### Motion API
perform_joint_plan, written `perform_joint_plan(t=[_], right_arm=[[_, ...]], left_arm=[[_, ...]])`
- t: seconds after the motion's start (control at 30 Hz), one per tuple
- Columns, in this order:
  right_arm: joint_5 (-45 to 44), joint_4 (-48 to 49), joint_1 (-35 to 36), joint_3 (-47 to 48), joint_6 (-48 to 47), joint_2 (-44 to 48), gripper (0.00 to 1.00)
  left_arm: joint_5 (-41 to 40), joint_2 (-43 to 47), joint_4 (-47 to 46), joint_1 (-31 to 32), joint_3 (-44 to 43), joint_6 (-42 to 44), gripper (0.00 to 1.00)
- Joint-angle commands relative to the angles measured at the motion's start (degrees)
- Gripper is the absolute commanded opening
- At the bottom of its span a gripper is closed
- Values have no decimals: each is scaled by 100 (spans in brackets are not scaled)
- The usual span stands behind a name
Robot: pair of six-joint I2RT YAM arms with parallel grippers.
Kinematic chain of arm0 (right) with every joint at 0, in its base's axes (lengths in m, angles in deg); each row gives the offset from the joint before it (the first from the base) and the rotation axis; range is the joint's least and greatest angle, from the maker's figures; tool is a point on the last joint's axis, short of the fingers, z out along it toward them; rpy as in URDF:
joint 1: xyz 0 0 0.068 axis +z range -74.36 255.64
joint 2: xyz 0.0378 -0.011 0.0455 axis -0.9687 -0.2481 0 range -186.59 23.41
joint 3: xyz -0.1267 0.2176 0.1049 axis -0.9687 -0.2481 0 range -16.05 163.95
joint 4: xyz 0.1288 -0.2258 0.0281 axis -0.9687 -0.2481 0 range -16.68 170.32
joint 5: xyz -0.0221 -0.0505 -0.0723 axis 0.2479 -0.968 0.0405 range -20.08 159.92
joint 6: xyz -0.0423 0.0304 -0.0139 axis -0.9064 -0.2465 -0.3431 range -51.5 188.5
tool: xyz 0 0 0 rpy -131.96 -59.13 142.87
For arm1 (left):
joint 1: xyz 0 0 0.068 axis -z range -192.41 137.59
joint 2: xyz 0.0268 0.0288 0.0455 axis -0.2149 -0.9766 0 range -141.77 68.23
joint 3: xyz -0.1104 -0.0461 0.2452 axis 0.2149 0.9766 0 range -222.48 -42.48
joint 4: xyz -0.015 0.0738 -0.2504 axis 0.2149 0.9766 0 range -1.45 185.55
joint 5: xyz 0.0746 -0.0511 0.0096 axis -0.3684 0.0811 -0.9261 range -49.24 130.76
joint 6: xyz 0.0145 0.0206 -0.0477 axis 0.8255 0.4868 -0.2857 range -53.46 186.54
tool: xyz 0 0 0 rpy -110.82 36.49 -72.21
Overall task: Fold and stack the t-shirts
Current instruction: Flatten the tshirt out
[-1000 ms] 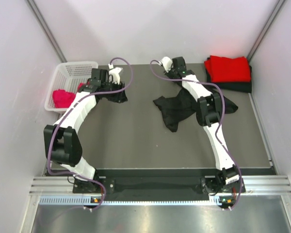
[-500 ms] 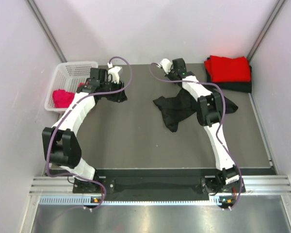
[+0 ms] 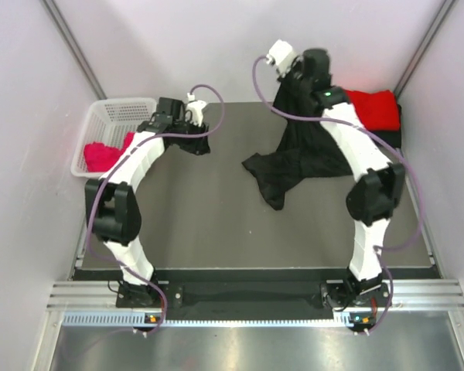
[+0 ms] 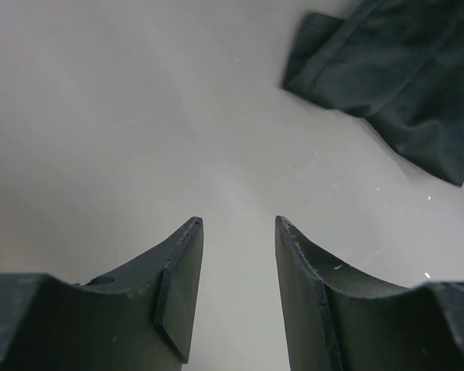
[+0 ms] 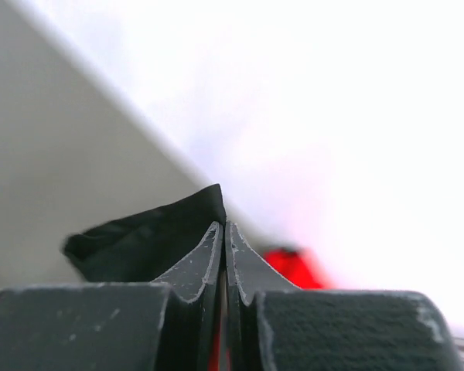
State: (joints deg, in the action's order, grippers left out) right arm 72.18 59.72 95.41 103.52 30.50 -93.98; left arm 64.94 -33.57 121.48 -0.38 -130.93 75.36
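The black t-shirt (image 3: pixel 298 158) is limp, light cloth that sags from any pinch point, so I judge a second hold on a matching corner is needed to spread it; its lower part lies crumpled mid-right on the desk (image 3: pixel 193 224), its top hangs from the right jaws, clamped on an edge. The right arm (image 3: pixel 356 139) rears high at the far side; the left arm (image 3: pixel 139 157) reaches beside the basket (image 3: pixel 112 108), jaws apart, empty

You lose the black t-shirt (image 4: pixel 387 69) past the left wrist view's top and right edges. From above, the right arm (image 3: pixel 356 143) covers the left side of the red t-shirt stack (image 3: pixel 375 108). Beyond the right gripper (image 5: pixel 223 229) you get only its blur.
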Motion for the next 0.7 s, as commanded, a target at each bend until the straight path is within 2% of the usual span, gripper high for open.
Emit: perform_joint_plan(t=[0.0,0.23,0.3,0.43,0.67], right_arm=[[38,92,80,146,-181,900,0],[-525,-225,124,216,-366,1498,0],[-525,-287,133,155,-436,1560,0],[-569,-418,141,260,-445,1473,0],[-657,-375,159,348,-524,1288,0]], left_arm=[[499,-610,-41,272,-383,191,48],[1368,-2159,74,634,-1718,-213,48],[1623,-2483,-110,695,-1851,-319,48],[2045,-2748,-601,721,-2027,-757,48],[2898,-3030,-805,783,-2441,-873,49]])
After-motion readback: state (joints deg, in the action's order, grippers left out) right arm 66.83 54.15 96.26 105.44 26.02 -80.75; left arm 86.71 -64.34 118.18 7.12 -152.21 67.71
